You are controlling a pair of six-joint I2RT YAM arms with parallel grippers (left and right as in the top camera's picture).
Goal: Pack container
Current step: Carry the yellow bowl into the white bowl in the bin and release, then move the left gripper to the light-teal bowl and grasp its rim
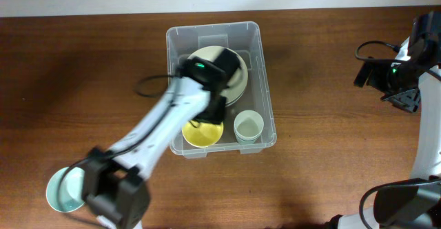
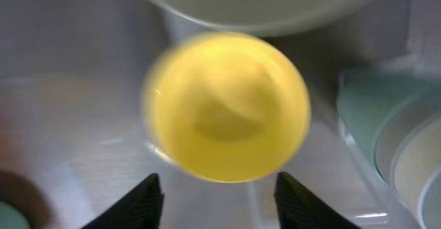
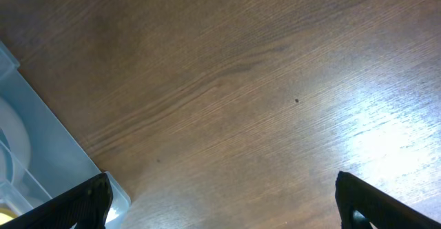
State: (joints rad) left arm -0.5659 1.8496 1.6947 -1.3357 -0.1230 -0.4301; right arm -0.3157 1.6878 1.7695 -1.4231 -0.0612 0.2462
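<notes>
Just toward 12 o'clock from the middle of the surface [image 1: 83, 63] sits the container [image 1: 213, 27], where the left arm hides much of the stacked plates [image 1: 239, 77]. The left hand [image 2: 219, 205], fingers apart and empty, hangs over a blurred yellow bowl [image 2: 227, 108] in the 7 o'clock corner. Nested cups [image 1: 249, 126] fill the 5 o'clock corner. At 3 o'clock, the right hand [image 3: 220, 208] gapes over bare table.

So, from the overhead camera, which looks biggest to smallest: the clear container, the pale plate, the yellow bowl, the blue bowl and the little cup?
1. Clear container
2. Pale plate, though partly hidden
3. Yellow bowl and blue bowl: they look about alike, and the blue one is partly hidden
4. Cup, smallest
</notes>
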